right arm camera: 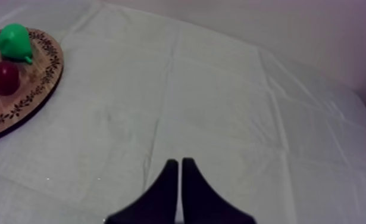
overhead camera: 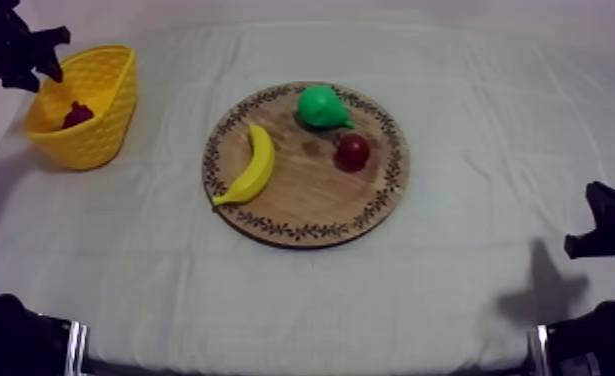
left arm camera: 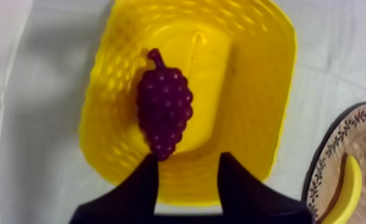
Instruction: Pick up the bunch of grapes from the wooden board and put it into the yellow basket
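The dark purple bunch of grapes (left arm camera: 164, 110) lies inside the yellow basket (left arm camera: 256, 89), stem pointing away from my fingers. In the top view the grapes (overhead camera: 77, 114) show as a dark lump in the basket (overhead camera: 96, 125) at the far left. My left gripper (left arm camera: 188, 170) hangs above the basket, open, with nothing between its fingers; from above, the left gripper (overhead camera: 31, 62) sits over the basket's left side. My right gripper (right arm camera: 180, 170) is shut on nothing, low at the right of the table (overhead camera: 599, 232).
The round wooden board (overhead camera: 311, 200) lies mid-table with a banana (overhead camera: 253, 168), a green pear (overhead camera: 321, 106) and a small red fruit (overhead camera: 352, 151) on it. Bare cloth (overhead camera: 451, 290) stretches between the board and my right arm.
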You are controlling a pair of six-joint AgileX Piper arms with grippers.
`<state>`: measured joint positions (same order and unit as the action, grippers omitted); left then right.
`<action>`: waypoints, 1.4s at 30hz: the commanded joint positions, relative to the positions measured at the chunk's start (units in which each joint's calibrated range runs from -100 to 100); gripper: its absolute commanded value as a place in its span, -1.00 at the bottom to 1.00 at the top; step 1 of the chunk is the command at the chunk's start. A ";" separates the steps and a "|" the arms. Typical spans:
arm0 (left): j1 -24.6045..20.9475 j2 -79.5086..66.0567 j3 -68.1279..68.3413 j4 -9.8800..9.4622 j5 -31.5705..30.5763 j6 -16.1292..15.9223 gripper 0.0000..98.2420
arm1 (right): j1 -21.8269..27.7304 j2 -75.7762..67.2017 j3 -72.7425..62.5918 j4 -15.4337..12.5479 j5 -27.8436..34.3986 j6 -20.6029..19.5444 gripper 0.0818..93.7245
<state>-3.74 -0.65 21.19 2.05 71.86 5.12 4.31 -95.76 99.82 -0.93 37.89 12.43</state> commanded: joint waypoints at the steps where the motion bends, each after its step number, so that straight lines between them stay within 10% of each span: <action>1: 0.04 -7.08 7.72 -0.05 -2.75 -0.18 -0.35 | -0.02 0.00 -0.04 -0.02 0.02 0.00 -0.99; 20: 4.97 -44.96 39.35 -3.21 -17.97 7.78 -0.99 | -0.02 0.00 -0.04 -0.02 0.02 0.00 -0.99; 31: 7.62 -66.70 58.34 -3.05 -28.09 -4.84 -1.00 | -0.02 0.00 -0.04 -0.02 0.02 -0.01 -0.99; 42: 7.89 -83.34 72.20 -1.19 -31.62 -8.71 -1.00 | -0.02 0.00 -0.04 -0.02 0.02 0.00 -0.99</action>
<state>4.02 -81.12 91.36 0.45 40.54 -3.16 4.31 -95.76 99.82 -0.93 37.89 12.43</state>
